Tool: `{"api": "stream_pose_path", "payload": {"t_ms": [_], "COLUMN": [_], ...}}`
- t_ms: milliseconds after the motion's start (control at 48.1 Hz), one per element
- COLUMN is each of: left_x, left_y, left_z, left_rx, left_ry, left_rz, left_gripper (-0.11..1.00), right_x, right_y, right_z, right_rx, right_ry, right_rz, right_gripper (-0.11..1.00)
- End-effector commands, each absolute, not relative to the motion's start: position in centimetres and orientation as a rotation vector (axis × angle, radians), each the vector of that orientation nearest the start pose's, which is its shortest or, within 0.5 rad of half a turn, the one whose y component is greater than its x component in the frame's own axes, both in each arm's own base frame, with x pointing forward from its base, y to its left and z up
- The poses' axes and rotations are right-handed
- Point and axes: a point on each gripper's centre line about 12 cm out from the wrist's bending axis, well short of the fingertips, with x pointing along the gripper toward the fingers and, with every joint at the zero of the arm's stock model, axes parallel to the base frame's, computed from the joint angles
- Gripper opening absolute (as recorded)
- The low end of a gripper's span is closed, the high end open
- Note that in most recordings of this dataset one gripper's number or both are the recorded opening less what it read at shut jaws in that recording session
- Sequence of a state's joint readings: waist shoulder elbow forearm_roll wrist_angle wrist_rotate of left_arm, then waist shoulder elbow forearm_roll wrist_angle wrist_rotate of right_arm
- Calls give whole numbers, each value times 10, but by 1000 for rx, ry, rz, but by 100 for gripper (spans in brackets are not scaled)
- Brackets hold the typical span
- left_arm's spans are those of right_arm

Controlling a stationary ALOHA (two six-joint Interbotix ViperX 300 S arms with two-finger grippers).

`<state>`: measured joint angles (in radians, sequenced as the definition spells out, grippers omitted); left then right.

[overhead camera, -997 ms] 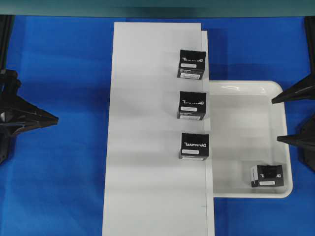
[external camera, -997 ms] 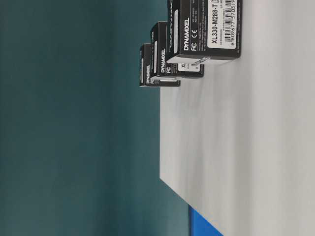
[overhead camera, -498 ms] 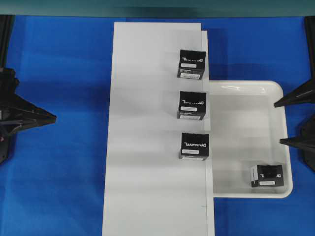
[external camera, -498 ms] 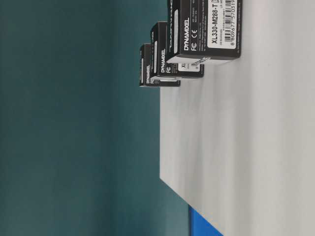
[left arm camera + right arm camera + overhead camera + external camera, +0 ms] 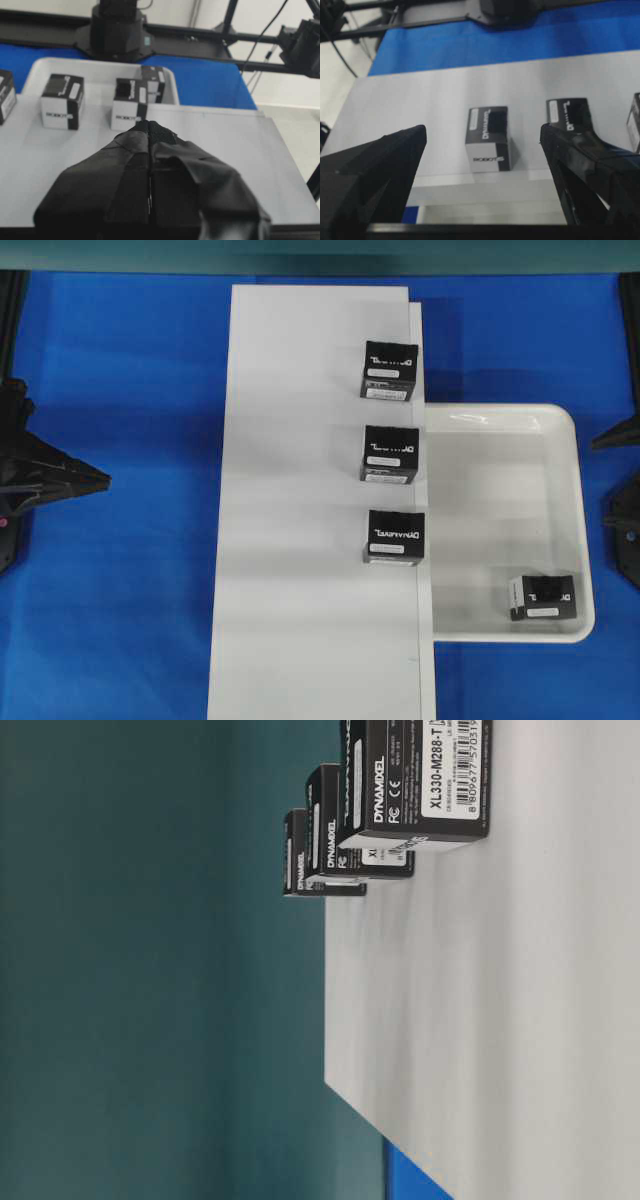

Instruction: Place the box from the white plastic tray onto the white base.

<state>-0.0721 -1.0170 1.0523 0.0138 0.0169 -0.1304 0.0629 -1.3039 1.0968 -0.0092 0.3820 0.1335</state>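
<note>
On the white base stand three boxes; nothing blocks them

A blue surface carries everything, a teal wall stands behind, and black framing runs beyond.

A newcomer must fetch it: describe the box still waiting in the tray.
Find the glossy white rimmed plastic tray right of the long flat white board. The small black cardboard box sits in the tray's near right corner; the three similar boxes all stand on the board.
</note>
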Motion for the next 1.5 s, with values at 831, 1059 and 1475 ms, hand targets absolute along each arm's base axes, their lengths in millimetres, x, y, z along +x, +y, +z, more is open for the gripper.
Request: {"api": "stream_pose_path", "payload": {"t_ms": [831, 1059, 1475], "left_x": [191, 190, 191], "left_y": [-14, -14, -14], "left_z": [342, 344, 342], "left_rx": [-97, -99, -104], "left_ry": [-62, -73, -65], "left_rz": [-78, -80, -78], "left_gripper": [-7, -7, -7], "right_x": [182, 177, 175], "right_y": [12, 13, 13], "right_z": [294, 297, 293], "right_rx": [44, 31, 24], "right_ry": [101, 101, 142], "right_rz": [64, 72, 72], "right_gripper": [96, 96, 96]}}
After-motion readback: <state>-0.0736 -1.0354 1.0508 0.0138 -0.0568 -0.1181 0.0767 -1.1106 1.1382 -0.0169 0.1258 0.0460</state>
